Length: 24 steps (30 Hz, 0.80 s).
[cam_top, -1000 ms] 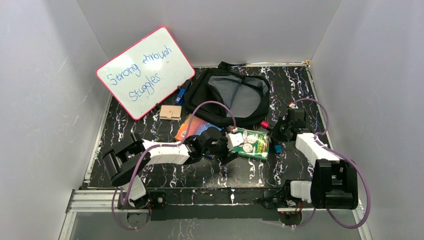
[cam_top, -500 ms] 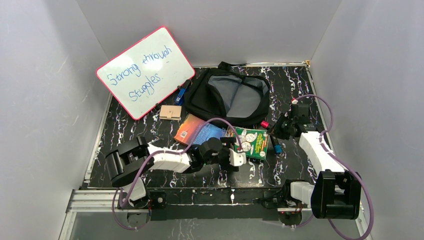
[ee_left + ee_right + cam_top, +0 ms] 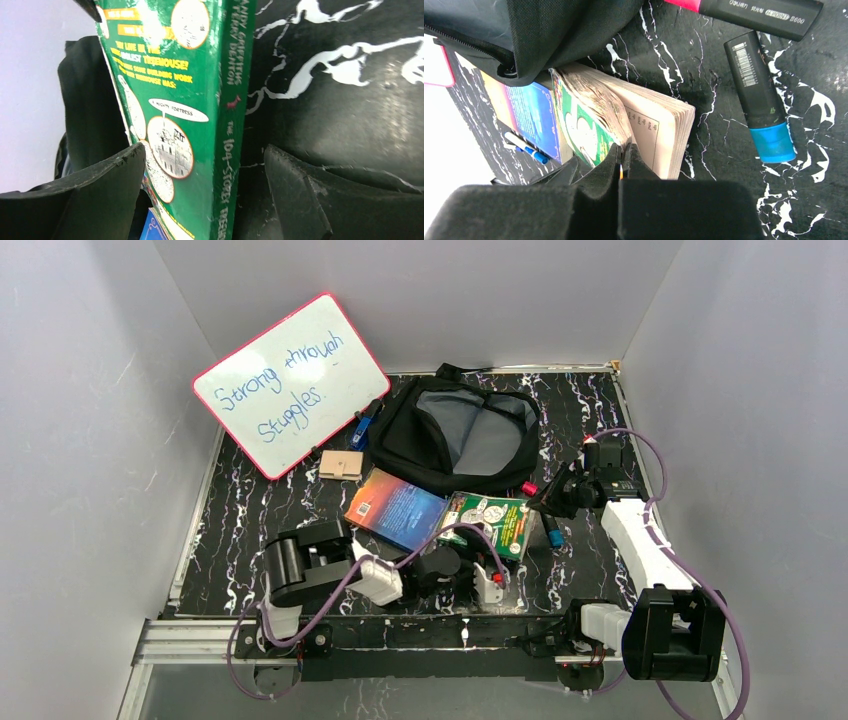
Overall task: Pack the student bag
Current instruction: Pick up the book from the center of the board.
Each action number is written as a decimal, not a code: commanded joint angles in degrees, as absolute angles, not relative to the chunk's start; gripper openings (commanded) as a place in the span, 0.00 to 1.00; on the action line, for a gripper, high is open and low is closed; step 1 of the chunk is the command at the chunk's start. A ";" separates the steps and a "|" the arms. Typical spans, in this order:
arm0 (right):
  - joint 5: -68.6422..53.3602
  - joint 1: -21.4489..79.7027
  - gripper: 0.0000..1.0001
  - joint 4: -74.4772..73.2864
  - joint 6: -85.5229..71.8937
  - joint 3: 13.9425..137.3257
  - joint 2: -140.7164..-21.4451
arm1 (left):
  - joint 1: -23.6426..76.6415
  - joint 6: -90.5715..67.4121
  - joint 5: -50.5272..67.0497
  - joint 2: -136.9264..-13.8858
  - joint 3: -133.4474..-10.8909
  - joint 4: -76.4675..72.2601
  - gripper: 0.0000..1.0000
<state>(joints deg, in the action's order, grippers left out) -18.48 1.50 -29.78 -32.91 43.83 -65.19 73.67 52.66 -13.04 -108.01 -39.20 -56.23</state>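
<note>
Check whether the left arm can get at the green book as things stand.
Probably yes: the left gripper has its jaws open right at the spine of the green book, with nothing between them. The right gripper, shut, is at the opposite page edge.

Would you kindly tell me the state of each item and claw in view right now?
student bag: unzipped, lying open, grey lining showing
green book: partly raised, pages slightly fanned
blue book: closed, flat
whiteboard: propped up, written on
blue marker: capped, lying down
left claw: open
right claw: shut
</note>
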 commanded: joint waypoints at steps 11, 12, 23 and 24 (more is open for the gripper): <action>-23.68 1.61 0.00 -30.73 -34.56 46.98 -63.61 | 76.70 63.92 -29.76 -123.13 -42.12 -88.47 0.62; -23.45 1.57 0.00 -30.90 -34.42 46.94 -63.59 | 76.75 63.98 -29.99 -123.38 -42.14 -88.84 0.56; -19.13 1.58 0.27 -33.08 -33.50 46.47 -60.06 | 77.63 62.90 -33.29 -125.90 -42.32 -95.49 0.13; -18.02 1.58 0.34 -34.00 -33.29 46.49 -59.36 | 77.76 63.00 -33.68 -126.25 -42.57 -96.41 0.10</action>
<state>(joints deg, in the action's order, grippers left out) -19.53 1.52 -31.05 -34.02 43.83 -62.61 77.52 63.53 -29.98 -124.90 -41.65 -87.15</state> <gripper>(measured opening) 0.240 0.285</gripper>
